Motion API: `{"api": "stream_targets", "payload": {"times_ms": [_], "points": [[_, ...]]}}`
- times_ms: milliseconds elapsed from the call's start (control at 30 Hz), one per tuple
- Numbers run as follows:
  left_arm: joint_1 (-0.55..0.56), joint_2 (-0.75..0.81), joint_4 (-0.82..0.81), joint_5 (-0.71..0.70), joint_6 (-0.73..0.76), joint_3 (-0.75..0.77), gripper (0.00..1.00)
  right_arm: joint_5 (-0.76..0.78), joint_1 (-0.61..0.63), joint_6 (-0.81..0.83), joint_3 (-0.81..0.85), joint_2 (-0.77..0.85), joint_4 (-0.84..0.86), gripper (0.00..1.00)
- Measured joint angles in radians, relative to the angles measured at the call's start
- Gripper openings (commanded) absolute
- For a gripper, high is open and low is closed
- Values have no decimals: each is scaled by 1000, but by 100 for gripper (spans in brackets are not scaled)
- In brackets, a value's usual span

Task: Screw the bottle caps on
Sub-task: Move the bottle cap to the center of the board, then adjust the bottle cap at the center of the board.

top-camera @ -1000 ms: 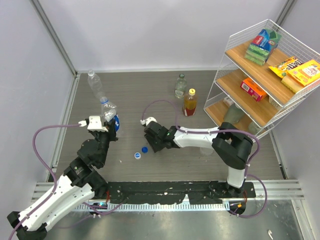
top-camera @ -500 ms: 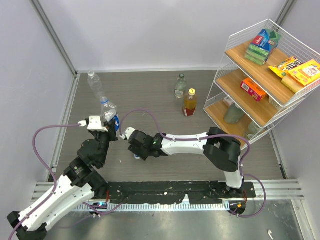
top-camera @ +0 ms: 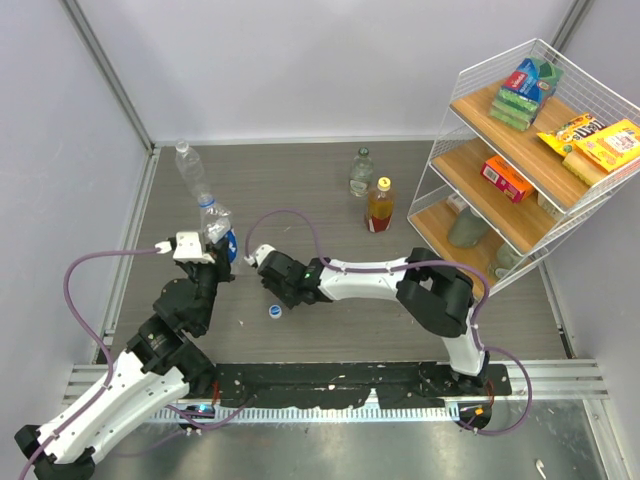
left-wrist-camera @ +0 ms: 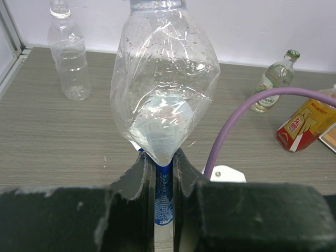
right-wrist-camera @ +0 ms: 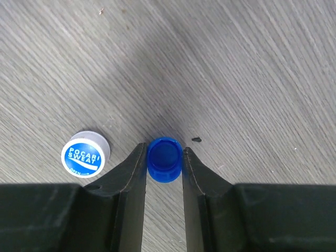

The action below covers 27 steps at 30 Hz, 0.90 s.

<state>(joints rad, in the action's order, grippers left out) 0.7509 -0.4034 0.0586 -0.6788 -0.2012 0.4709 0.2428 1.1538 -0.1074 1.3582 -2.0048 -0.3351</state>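
My left gripper [top-camera: 216,256] is shut on a clear bottle with a blue label [top-camera: 213,220] and holds it upright at the left. In the left wrist view the fingers [left-wrist-camera: 143,173] pinch the label below the crumpled bottle [left-wrist-camera: 165,89]. My right gripper [right-wrist-camera: 164,164] is shut on a dark blue cap [right-wrist-camera: 164,158] just over the table. In the top view the right gripper [top-camera: 283,294] hides that cap. A white cap with a blue middle [right-wrist-camera: 84,155] lies just left of it, and shows in the top view [top-camera: 273,311].
An open clear bottle [top-camera: 188,165] stands at the back left. A green-capped clear bottle [top-camera: 361,172] and an amber bottle with a yellow cap [top-camera: 380,205] stand at the back middle. A wire shelf rack [top-camera: 520,140] with boxed snacks fills the right side.
My right arm has swung left over the two loose caps, and the dark blue cap is now hidden under its gripper. The left arm and its bottle have not moved.
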Motion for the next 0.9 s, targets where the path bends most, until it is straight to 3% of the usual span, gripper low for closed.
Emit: {"api": "stream_targets", "payload": {"times_ms": [267, 467, 567, 900], "points": [[0, 0, -1, 12, -1, -1, 0, -102, -56, -109, -86, 67, 43, 28], [0, 12, -1, 56, -5, -4, 0, -418, -203, -312, -299, 214, 263, 35], [0, 27, -2, 73, -6, -9, 0, -499, -274, -378, -339, 215, 332, 40], [0, 32, -2, 89, -6, -11, 0, -586, -245, -423, -335, 132, 383, 46]]}}
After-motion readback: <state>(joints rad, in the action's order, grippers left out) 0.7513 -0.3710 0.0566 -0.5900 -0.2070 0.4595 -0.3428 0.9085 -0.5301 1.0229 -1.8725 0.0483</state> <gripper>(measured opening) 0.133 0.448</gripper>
